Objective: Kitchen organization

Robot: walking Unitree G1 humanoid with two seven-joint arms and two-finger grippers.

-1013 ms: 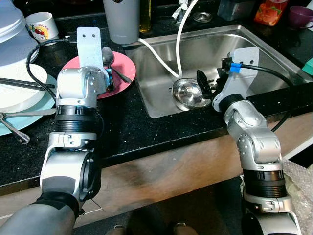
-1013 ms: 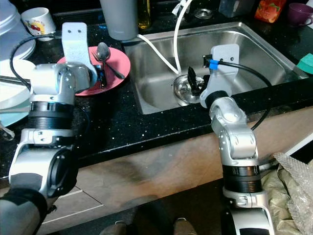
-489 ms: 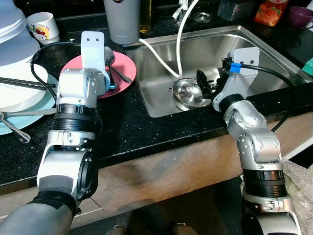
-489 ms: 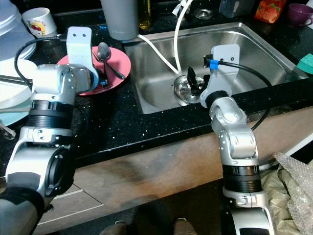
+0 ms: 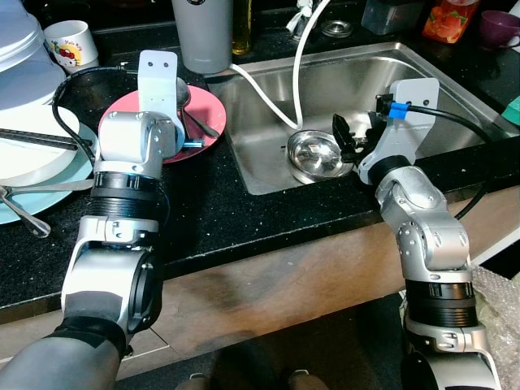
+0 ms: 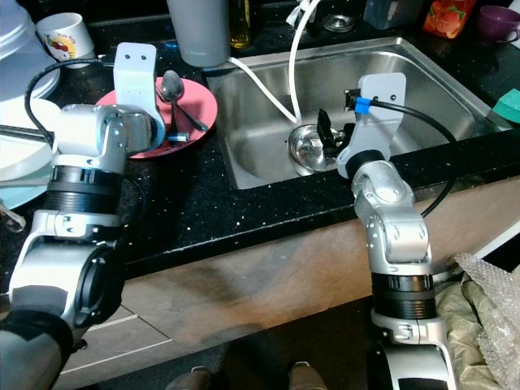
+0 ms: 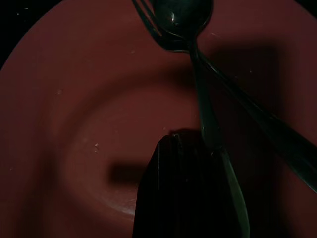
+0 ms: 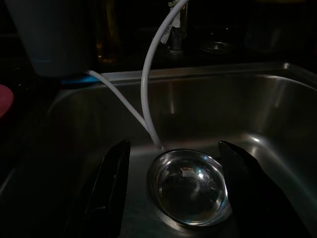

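A pink plate [image 5: 208, 108] lies on the black counter left of the sink, with a spoon [image 6: 171, 84] and a fork [image 7: 148, 22] crossed on it. My left gripper [image 6: 172, 132] hovers low over this plate. In the left wrist view its fingers [image 7: 183, 193] are pressed together, and a cutlery handle [image 7: 207, 124] runs along their edge. A steel bowl [image 5: 315, 154] sits on the floor of the sink [image 5: 422, 61]. My right gripper [image 8: 174, 146] reaches into the sink, open, with one finger on each side of the bowl and just short of it.
A white hose [image 5: 296, 73] curves down into the sink beside the bowl. A grey cup [image 5: 201, 32] and an oil bottle [image 5: 241, 24] stand behind the plate. White plates [image 5: 24, 138], a mug [image 5: 69, 45] and a pale blue plate [image 5: 16, 213] with cutlery fill the left counter.
My left gripper has moved a little to the right and farther over the pink plate. My right gripper has shifted slightly to the right above the bowl, still open.
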